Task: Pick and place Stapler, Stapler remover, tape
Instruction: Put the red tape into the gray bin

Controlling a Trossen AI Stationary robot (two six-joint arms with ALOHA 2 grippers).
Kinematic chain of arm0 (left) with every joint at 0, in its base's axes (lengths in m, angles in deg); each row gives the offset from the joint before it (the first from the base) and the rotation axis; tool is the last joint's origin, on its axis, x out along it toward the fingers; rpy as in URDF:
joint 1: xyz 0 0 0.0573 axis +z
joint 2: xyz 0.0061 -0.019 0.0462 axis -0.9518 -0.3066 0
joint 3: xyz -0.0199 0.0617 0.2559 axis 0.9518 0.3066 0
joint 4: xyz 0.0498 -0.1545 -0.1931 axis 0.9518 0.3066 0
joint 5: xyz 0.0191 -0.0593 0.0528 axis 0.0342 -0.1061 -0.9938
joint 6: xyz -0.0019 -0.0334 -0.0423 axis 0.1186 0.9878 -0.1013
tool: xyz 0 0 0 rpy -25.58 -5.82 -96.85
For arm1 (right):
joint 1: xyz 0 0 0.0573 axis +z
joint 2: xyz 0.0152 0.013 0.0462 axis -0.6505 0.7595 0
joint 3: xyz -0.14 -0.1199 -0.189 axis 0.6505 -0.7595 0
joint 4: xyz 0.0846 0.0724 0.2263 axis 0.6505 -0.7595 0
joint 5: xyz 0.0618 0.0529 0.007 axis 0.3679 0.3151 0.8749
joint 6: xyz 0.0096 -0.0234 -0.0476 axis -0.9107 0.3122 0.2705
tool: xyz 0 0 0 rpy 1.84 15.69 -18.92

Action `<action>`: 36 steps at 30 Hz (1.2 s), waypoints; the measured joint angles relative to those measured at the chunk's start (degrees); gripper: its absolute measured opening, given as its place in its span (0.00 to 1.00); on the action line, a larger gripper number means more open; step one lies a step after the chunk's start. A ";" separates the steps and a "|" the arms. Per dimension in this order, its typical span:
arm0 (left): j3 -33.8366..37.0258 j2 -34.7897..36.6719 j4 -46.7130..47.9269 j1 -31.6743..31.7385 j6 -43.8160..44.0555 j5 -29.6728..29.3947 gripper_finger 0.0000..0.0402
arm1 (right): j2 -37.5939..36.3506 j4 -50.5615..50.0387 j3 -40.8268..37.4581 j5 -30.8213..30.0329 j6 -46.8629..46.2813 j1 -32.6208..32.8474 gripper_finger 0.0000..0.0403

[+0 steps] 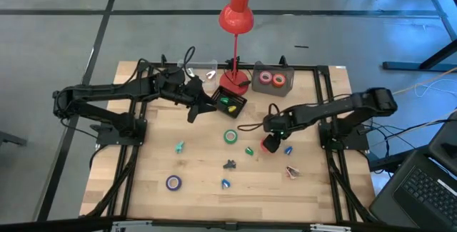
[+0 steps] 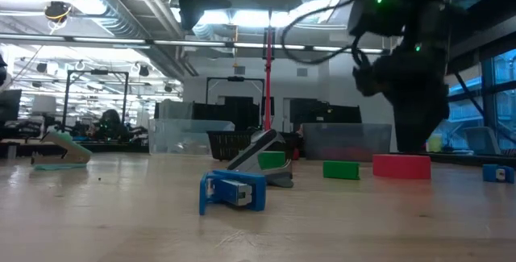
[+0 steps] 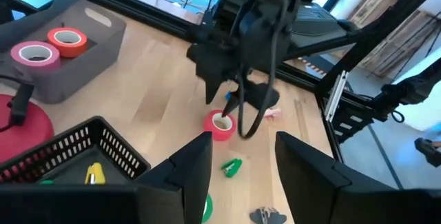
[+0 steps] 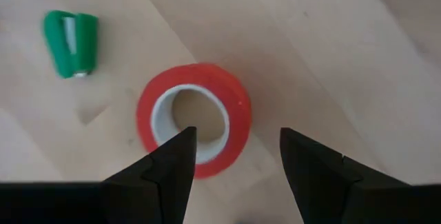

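Gripper (image 4: 234,156) of right arm spread above red tape (image 4: 194,119).

From overhead we look down at a slant on the whole bench (image 1: 200,168). At bench height we face the room. Our right wrist camera sits close over the red tape roll (image 4: 194,119), which the left wrist view shares from farther off.
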 joint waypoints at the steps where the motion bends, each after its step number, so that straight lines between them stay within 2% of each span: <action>1: 0.00 0.00 0.01 0.00 -0.02 0.00 0.39 | 1.17 0.56 0.00 -0.01 0.09 0.00 0.52; 6: 0.00 0.00 -0.01 0.00 -0.03 0.00 0.39 | 5.53 1.89 0.04 -0.13 1.35 0.00 0.51; 8: 0.00 0.00 0.01 0.00 -0.03 0.00 0.39 | 5.90 1.70 0.13 -0.11 1.26 -0.02 0.47; 10: 0.00 0.00 -0.01 0.00 -0.05 -0.09 0.39 | 5.88 1.23 0.22 -0.21 1.27 -0.04 0.38; 14: -0.02 0.00 0.01 0.00 -0.06 -2.12 0.39 | 3.64 1.24 0.78 2.39 3.10 0.02 0.10; 18: -0.02 0.00 0.02 0.00 -1.35 -3.17 0.39 | -1.36 -2.27 3.08 2.63 3.22 -0.04 0.09; 23: -0.03 0.00 0.01 0.00 -2.14 -3.94 0.39 | -9.38 -19.01 12.22 -5.79 6.42 -1.78 0.09; 26: -0.04 0.00 0.01 0.02 -2.20 -6.85 0.39 | -12.90 -26.74 18.74 -13.22 10.76 -6.21 0.09; 29: -0.04 0.00 0.00 0.01 -2.96 -9.90 0.39 | -14.45 -30.55 24.51 -16.50 17.77 -12.92 0.09; 32: -0.04 0.00 0.01 0.00 -4.48 -12.13 0.39 | -14.51 -30.45 29.07 -15.58 26.04 -20.95 0.09; 36: -0.04 0.00 -1.87 0.00 -4.14 -13.00 0.39 | -11.81 -29.21 32.23 -10.24 36.65 -32.24 0.09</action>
